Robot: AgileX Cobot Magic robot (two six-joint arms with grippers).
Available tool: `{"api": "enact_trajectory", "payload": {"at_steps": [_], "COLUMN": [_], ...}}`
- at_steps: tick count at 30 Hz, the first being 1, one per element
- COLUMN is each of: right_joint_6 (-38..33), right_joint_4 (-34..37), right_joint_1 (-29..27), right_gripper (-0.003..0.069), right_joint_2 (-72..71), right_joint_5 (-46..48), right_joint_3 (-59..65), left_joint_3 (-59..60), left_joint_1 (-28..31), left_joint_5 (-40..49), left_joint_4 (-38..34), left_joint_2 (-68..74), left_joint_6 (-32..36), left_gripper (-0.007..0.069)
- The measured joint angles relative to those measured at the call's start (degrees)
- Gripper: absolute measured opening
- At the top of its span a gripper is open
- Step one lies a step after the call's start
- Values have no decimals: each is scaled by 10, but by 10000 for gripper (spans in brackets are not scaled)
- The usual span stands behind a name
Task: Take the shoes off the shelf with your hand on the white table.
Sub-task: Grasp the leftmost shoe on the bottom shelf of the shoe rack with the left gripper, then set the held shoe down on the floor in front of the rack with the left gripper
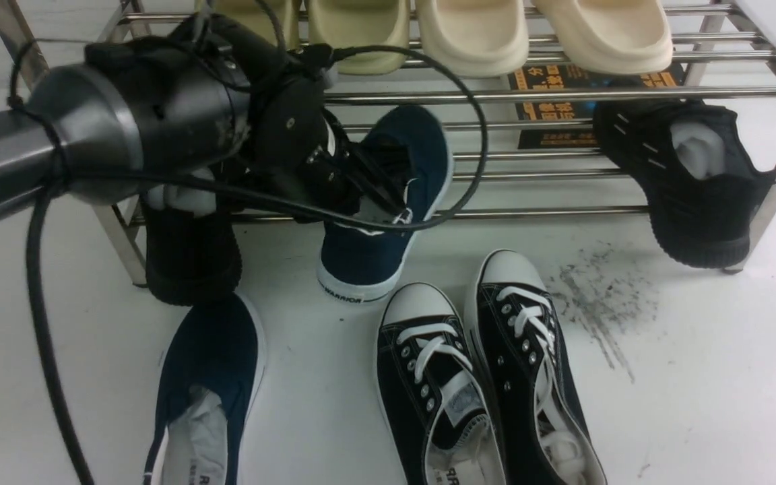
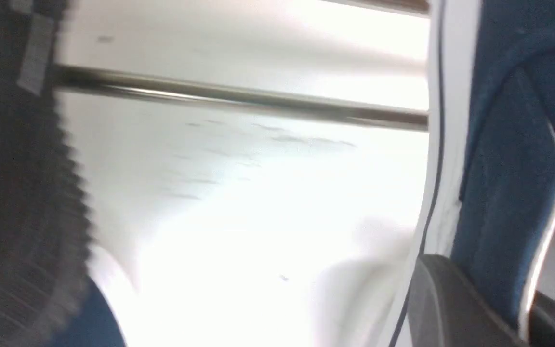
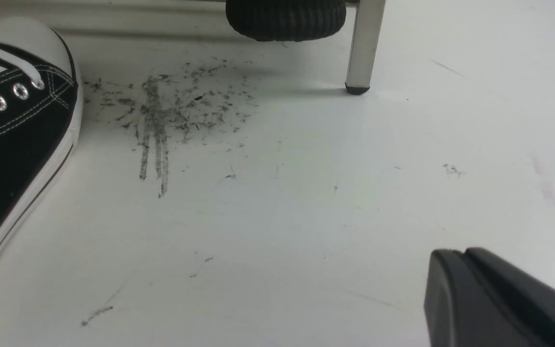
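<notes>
One navy slip-on shoe [image 1: 388, 202] leans off the shelf's [image 1: 563, 94] lower tier, its toe up on the bars and its "WARRIOR" heel in the air over the white table [image 1: 698, 377]. My left gripper [image 1: 376, 192] is shut on this shoe's side wall at the opening. In the left wrist view [image 2: 499, 308] one finger [image 2: 443, 299] is outside the wall and the other is inside, against the navy canvas [image 2: 499, 168]. The second navy shoe [image 1: 206, 384] lies on the table at the front left. My right gripper [image 3: 460, 258] is shut and empty, low over the table.
Black lace-up sneakers [image 1: 482, 377] lie on the table in front of the shelf, one also in the right wrist view [image 3: 12, 120]. Black knit shoes hang at the shelf's lower left [image 1: 186, 249] and right [image 1: 691, 175]. Cream slippers [image 1: 475, 34] sit on top. A grey scuff [image 1: 597, 303] marks the table.
</notes>
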Motion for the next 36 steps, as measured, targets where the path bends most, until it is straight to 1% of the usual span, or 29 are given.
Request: {"api": "enact_trajectory", "payload": {"at_steps": [3, 5, 9, 13, 14, 16, 17, 18, 21, 24, 29, 30, 32, 33, 35, 36], "right_joint_6": [0, 0, 0, 0, 0, 0, 0, 0, 0, 0, 0, 0, 0, 0, 0, 0], "right_joint_4": [0, 0, 0, 0, 0, 0, 0, 0, 0, 0, 0, 0, 0, 0, 0, 0], "right_joint_1": [0, 0, 0, 0, 0, 0, 0, 0, 0, 0, 0, 0, 0, 0, 0, 0], "right_gripper": [37, 37, 37, 37, 37, 37, 37, 37, 37, 37, 37, 37, 37, 37, 37, 37], "right_joint_2": [0, 0, 0, 0, 0, 0, 0, 0, 0, 0, 0, 0, 0, 0, 0, 0], "right_joint_5": [0, 0, 0, 0, 0, 0, 0, 0, 0, 0, 0, 0, 0, 0, 0, 0], "right_joint_3": [0, 0, 0, 0, 0, 0, 0, 0, 0, 0, 0, 0, 0, 0, 0, 0], "left_joint_3": [0, 0, 1, 15, 16, 39, 41, 63, 103, 148, 217, 248, 279, 281, 310, 316], "left_joint_1": [-12, -25, -47, -121, -121, -170, -173, -190, -197, -186, -167, -166, -166, -166, -166, -166], "left_joint_5": [24, 80, 140, 212, 212, 247, 249, 264, 277, 275, 233, 195, 126, 119, 48, 37], "left_joint_4": [-10, -9, -4, 38, 41, 80, 83, 102, 128, 148, 147, 147, 147, 147, 149, 150], "left_joint_2": [-32, -62, -96, -132, -133, -149, -150, -160, -181, -202, -226, -228, -226, -226, -218, -214], "left_joint_6": [17, 27, 29, 18, 16, -30, -35, -75, -130, -169, -232, -264, -293, -296, -329, -341], "left_gripper": [28, 28, 28, 28, 28, 28, 28, 28, 28, 28, 28, 29, 29, 29, 29, 29]}}
